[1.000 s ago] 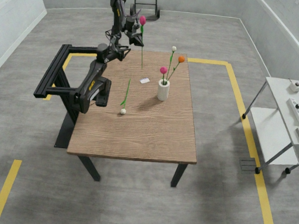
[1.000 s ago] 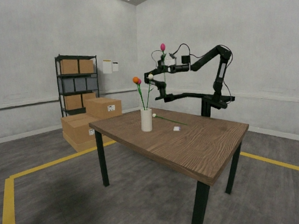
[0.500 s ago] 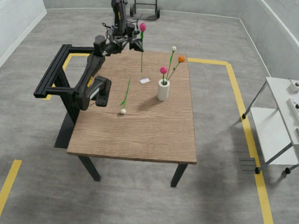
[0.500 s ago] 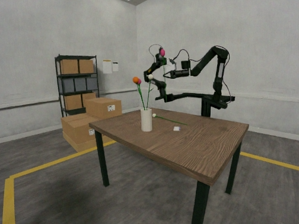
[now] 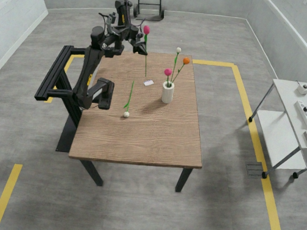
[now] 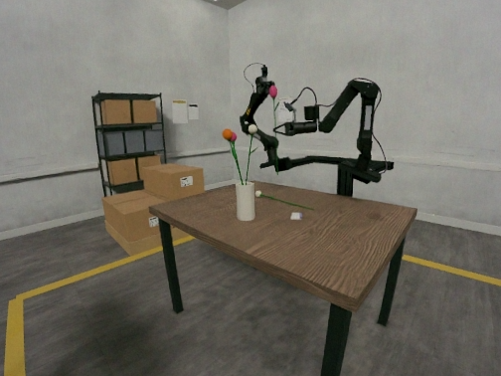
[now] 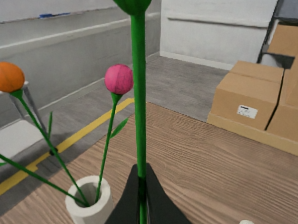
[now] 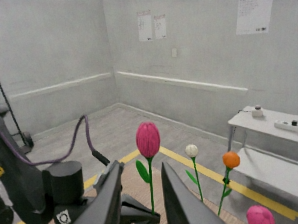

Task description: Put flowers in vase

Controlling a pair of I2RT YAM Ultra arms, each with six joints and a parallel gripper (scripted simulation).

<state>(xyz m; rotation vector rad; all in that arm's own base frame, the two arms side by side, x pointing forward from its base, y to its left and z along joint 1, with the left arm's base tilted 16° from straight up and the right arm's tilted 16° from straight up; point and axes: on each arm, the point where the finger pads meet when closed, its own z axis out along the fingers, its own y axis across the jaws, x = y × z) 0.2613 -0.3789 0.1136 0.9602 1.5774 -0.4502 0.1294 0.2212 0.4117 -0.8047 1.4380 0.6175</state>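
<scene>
3 fl. in vase (image 5: pixel 167 92) (image 6: pixel 246 201) (image 7: pixel 90 210): orange fl. (image 5: pixel 186 61) (image 6: pixel 227 134) (image 7: pixel 11 77) (image 8: pixel 231 160), round pink fl. (image 5: pixel 168 72) (image 6: pixel 233 136) (image 7: pixel 119 79) (image 8: pixel 260 215), white fl. (image 5: pixel 178 50) (image 6: pixel 252 128) (image 7: pixel 37 176) (image 8: pixel 191 150). Vase upright on table (image 5: pixel 137 143) (image 6: pixel 348 259) (image 7: pixel 200 145) (image 8: pixel 132 182), lower than L tool (image 5: pixel 145 53) (image 6: pixel 279 130) (image 7: pixel 142 172) (image 8: pixel 156 216) & farther out from arm bases. L tool closed on stem of pink tulip (image 5: pixel 146 30) (image 6: pixel 272 92) (image 7: pixel 139 100) (image 8: pixel 148 140); bloom above tool, stem approx. vert., lower end hanging below it, outside vase. R tool (image 5: pixel 139 36) (image 6: pixel 268 84) (image 8: pixel 142 172) part-open, nothing gripped, nr. tulip. Loose white fl. (image 5: pixel 126 114) (image 6: pixel 258 194) flat on table, below L tool, off toward R arm's side. Small white block (image 5: pixel 148 83) (image 6: pixel 296 216) also below L tool, betw. loose fl. & vase.
</scene>
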